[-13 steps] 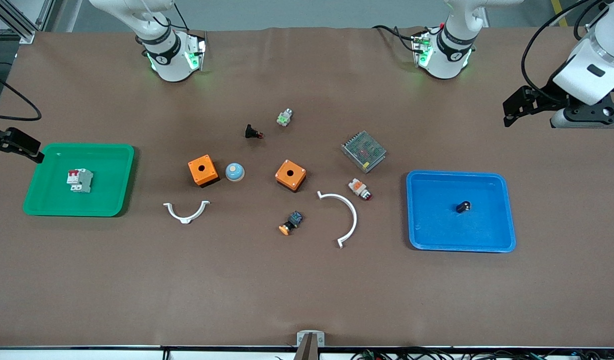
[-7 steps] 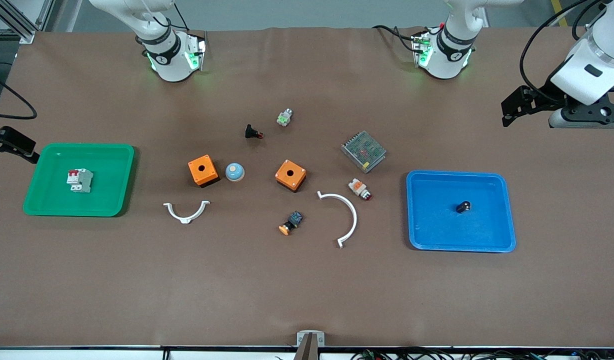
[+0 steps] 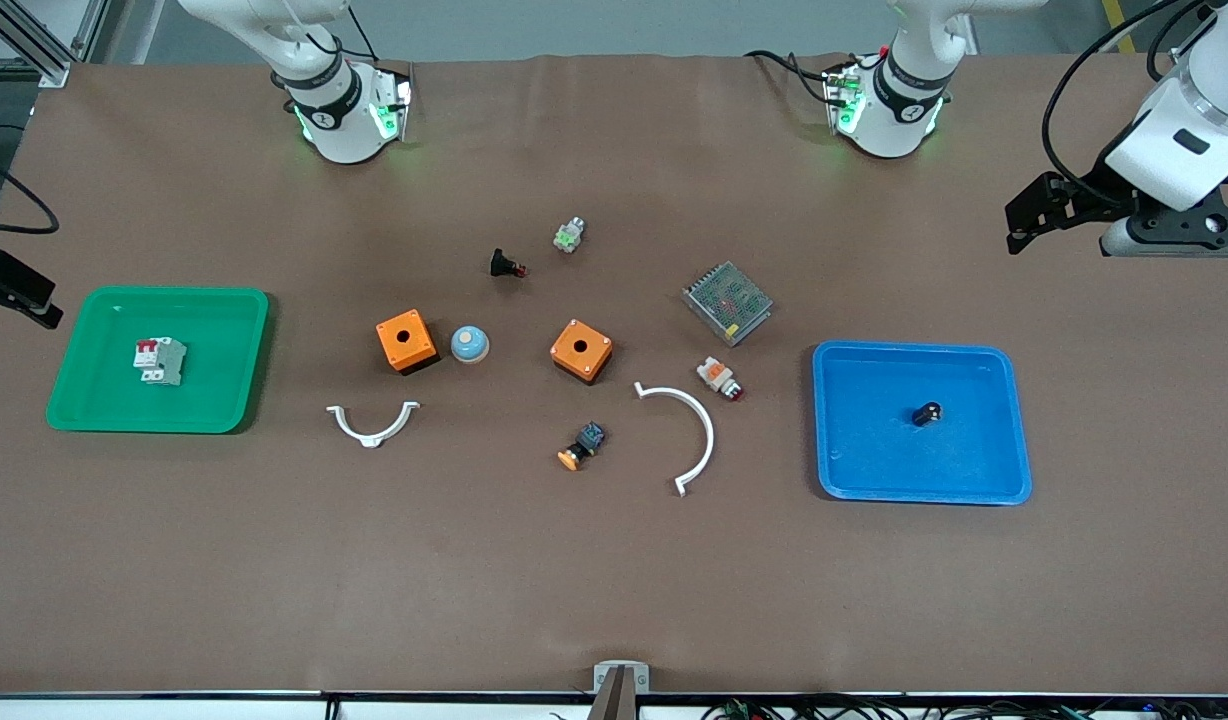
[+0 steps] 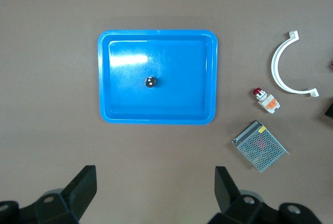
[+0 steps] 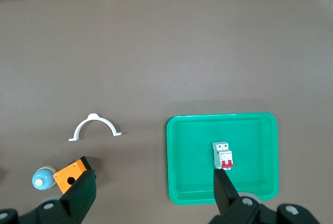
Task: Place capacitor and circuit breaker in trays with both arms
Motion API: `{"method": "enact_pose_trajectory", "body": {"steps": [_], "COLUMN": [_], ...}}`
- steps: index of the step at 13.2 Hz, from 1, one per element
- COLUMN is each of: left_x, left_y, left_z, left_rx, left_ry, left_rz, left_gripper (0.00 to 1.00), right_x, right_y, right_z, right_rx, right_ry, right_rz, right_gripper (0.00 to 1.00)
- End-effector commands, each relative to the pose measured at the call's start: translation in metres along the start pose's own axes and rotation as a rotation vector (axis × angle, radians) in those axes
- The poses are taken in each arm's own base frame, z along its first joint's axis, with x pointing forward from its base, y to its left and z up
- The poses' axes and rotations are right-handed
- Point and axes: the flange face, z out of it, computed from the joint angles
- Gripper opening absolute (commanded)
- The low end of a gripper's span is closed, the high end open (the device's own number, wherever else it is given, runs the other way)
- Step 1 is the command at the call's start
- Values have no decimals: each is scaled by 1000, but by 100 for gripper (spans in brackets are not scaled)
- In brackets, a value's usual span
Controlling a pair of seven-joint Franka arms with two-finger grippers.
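Capacitor (image 3: 927,412), a tiny black cylinder with a pale end face, lies near the middle of the blue tray (image 3: 1014,420) at the frame's right; the left end effector (image 4: 153,195) hangs open high above the bench (image 3: 614,580), off the tray, at the upper right edge. Circuit breaker (image 3: 160,360), a white-grey block with red toggles, lies in the green tray (image 3: 224,400) at the frame's left; the right end effector (image 5: 153,195) hangs open and empty at the left edge, clear of that tray
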Motion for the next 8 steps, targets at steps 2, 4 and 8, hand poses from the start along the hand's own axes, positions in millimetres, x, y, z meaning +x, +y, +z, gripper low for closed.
{"method": "enact_pose_trajectory", "body": {"steps": [2,4,8], "left_x": [-5,-5,-5], "left_y": [0,0,2], "left_z": [-6,-5,-5], "left_rx": [-16,-14,-14], "left_ry": [11,6,5], "left_rz": [-11,-10,-7], "left_gripper": [100,100,100], "right_x": [4,4,4], "right_y": [-5,-8,-2], "right_z": [-4,-5,-4], "right_rx": [11,11,79], "right_ry": [2,4,2], "right_rz": [0,-5,23], "right_gripper": [100,100,100]}}
